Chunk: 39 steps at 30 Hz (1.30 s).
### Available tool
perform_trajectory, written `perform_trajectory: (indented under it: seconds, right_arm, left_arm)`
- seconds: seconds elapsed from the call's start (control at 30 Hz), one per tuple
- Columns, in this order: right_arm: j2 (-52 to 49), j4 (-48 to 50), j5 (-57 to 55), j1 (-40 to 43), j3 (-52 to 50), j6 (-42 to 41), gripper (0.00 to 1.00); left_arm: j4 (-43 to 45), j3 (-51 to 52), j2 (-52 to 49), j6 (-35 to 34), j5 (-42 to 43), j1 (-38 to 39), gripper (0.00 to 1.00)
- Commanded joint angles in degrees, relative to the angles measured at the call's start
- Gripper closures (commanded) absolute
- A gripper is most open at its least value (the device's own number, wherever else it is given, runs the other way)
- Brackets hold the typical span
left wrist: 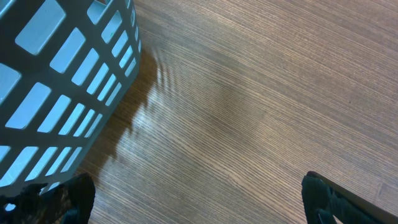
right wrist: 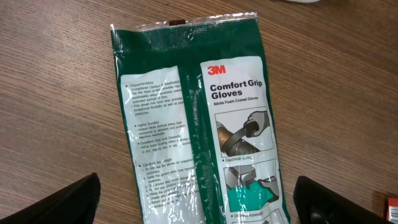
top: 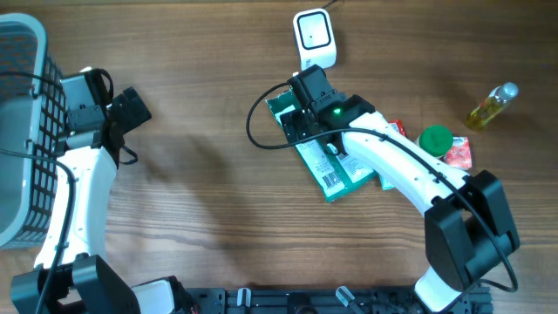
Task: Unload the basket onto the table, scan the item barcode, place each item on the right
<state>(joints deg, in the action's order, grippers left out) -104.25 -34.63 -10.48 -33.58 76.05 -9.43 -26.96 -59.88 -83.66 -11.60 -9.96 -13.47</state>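
The item is a green 3M Comfort Grip Gloves packet (right wrist: 199,118), lying flat on the wooden table with its printed side up. Seen from overhead, the packet (top: 333,170) has a small white label near its front end, and its far half is hidden under my right arm. My right gripper (top: 301,118) hovers open above the packet; in the right wrist view the gripper (right wrist: 199,208) has its fingers wide on either side of the packet, touching nothing. A white scanner (top: 314,37) stands behind it. My left gripper (top: 132,105) is open and empty beside the basket, over bare wood (left wrist: 199,208).
A grey lattice basket (top: 22,131) stands at the left edge, close to my left gripper (left wrist: 62,81). To the right of the packet are a green-capped item (top: 435,139), a red packet (top: 459,155) and a small bottle of yellow liquid (top: 491,106).
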Motion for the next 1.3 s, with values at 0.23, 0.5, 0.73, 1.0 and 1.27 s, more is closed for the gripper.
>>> perform_trajectory:
  seconds: [0.23,0.5,0.73,1.0,1.27]
  right_arm:
    - [0.68,0.26,-0.81,-0.09,-0.28,-1.09,0.0]
    - [17.05,1.81,0.24,0.04,-0.35,-1.03,0.0]
    - [40.11,-0.04,0.2,2.84,-0.44,-1.03,0.0]
    - [62.99,-13.2,2.78,12.09,-0.44,-1.25,0.0]
    - [82.71,-14.58,6.1,22.25,-8.59,-1.25,0.0]
  left_arm:
    - [0.13,-0.61,0.72,0.7,0.09,-0.26,0.0]
    - [0.13,-0.61,0.72,0.68,0.09,-0.26,0.0]
    - [0.13,-0.61,0.72,0.7,0.09,-0.26,0.0]
    - [0.13,-0.61,0.72,0.7,0.09,-0.26,0.0]
    - [0.13,-0.61,0.72,0.7,0.09,-0.26,0.0]
